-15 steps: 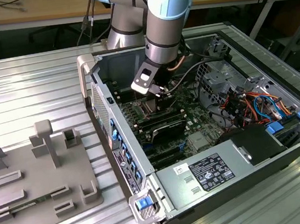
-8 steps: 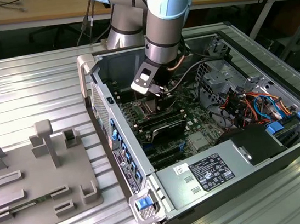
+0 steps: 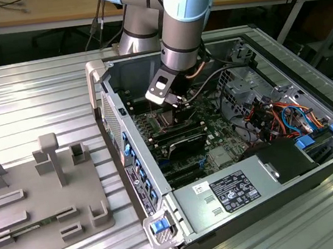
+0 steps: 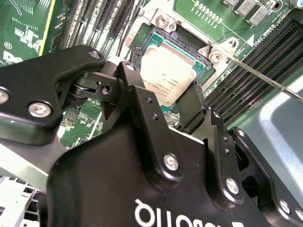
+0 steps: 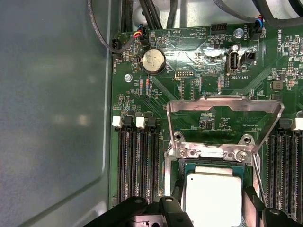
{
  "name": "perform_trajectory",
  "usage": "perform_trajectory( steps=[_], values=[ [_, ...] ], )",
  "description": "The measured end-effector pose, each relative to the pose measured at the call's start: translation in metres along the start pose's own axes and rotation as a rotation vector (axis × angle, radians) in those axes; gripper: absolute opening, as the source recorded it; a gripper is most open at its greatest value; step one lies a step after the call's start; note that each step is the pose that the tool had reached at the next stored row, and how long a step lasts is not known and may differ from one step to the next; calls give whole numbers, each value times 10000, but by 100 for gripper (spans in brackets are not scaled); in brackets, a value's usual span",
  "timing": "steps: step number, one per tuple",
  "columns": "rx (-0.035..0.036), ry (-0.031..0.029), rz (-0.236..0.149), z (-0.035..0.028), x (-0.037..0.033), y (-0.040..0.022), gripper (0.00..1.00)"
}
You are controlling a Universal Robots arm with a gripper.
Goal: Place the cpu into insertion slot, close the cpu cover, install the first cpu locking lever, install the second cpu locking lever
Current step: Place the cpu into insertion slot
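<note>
The gripper (image 4: 177, 101) straddles the cpu (image 4: 168, 75), jaws spread just wider than it, chip lying flat in the insertion slot (image 5: 174, 176); the cpu cover (image 5: 222, 106) stands raised beyond the jaws.

The cpu (image 5: 213, 195) lies flat in the insertion slot (image 5: 176, 185), directly beneath the gripper (image 4: 163, 101), one finger at each of two opposite edges. Beyond the jaws the cpu cover (image 5: 224, 106) stands tilted up, hinged at the slot's far edge. Memory slots (image 5: 137, 163) flank the slot on both sides.
</note>
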State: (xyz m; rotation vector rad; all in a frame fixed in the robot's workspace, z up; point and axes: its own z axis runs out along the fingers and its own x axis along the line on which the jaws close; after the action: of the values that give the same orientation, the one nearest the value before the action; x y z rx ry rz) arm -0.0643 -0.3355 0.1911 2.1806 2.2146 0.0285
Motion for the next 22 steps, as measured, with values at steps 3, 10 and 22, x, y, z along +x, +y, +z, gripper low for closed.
perform_trajectory(
  steps=[3, 10, 22],
  values=[
    [-2, 6, -1, -1, -12, -8, 60],
    [-28, 43, 3, 10, -3, -3, 66],
    [-26, 39, 2, -290, 2, 13, 58]
  ],
)
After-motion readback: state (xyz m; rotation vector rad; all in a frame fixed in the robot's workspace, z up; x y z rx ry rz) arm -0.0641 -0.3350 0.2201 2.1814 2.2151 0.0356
